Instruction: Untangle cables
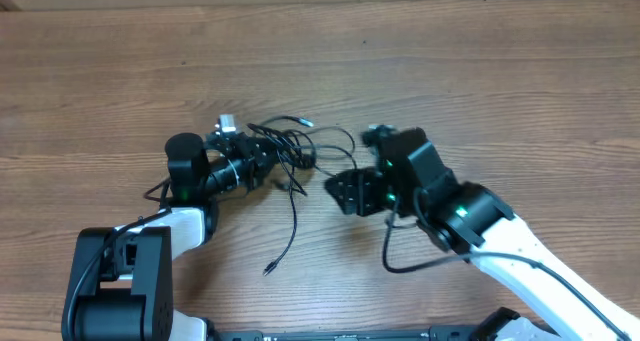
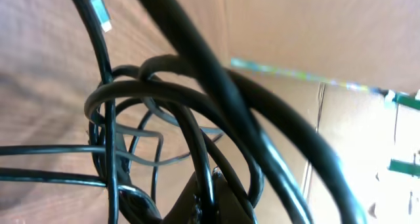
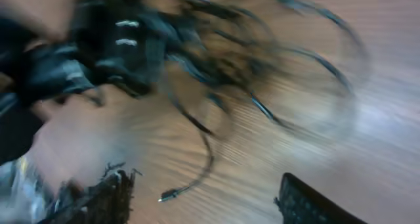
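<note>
The cables (image 1: 300,141) lie as a tangle of thin black loops at the middle of the table, and one strand trails toward the front to a small plug (image 1: 268,271). My left gripper (image 1: 272,159) reaches into the tangle from the left. In the left wrist view it (image 2: 211,188) is shut on one black cable, with cable loops (image 2: 164,92) filling the frame. My right gripper (image 1: 338,189) sits just right of the tangle. In the blurred right wrist view it (image 3: 203,201) is open, with nothing between the fingers (image 3: 98,198). A silver-tipped plug (image 3: 167,196) lies on the wood ahead.
The wooden table (image 1: 500,71) runs in every direction round the tangle. The left arm's black body (image 1: 185,166) stands left of the cables, and it appears blurred in the right wrist view (image 3: 98,40). A thicker black robot wire (image 1: 400,256) loops below the right arm.
</note>
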Controlling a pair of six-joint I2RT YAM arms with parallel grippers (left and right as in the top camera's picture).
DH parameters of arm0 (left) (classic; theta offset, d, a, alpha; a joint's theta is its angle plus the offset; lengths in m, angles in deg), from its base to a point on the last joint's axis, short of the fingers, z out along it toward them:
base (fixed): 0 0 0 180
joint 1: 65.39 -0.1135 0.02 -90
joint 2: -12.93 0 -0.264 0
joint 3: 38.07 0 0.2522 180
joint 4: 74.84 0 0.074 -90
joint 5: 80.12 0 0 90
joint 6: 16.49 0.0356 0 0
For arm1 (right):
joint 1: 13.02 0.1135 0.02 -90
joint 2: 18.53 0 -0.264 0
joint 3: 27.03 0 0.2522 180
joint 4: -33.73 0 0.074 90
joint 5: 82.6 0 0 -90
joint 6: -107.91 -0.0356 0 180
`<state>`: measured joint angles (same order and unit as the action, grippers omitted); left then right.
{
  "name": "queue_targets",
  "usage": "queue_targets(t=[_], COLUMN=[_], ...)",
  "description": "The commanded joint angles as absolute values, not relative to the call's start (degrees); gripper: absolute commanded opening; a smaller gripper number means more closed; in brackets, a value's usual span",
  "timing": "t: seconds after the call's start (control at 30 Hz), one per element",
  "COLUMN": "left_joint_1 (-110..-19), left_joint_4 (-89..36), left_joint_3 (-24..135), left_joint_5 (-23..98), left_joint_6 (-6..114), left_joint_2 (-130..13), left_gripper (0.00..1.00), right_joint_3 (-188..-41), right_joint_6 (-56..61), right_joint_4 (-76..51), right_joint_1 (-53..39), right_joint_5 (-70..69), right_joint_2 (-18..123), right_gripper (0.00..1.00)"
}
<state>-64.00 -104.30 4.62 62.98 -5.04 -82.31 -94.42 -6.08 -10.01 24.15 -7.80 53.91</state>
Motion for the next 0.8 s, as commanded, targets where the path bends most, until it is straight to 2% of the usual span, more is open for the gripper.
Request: queue_targets(t=[0.0, 0.17, 0.4, 0.77], left_joint_1=[-64.1, -64.2, -63.2, -61.5], left_joint_4=[-99.5, -93.9, -93.8, -93.9], left_joint_3=[5.3, 5.3, 5.2, 5.2], left_joint_5=[69.8, 70.0, 70.4, 71.2], left_joint_6=[-6.3, 5.9, 14.3, 15.7], left_joint_2=[-81.2, -81.2, -81.2, -81.2], left_gripper=[0.04, 0.04, 0.04, 0.04], right_joint_3=[-95.5, -95.5, -95.5, -95.5], right_joint_6=[8.2, 7.9, 7.5, 5.9], right_joint_4=[-4.8, 1.8, 10.5, 19.4], right_joint_1=[24.4, 24.1, 24.2, 24.2], right_joint_5=[-20.4, -18.2, -18.2, -13.0], right_joint_2=[58.9, 65.8, 69.4, 75.5], right_gripper=[0.65, 0.55, 0.61, 0.59])
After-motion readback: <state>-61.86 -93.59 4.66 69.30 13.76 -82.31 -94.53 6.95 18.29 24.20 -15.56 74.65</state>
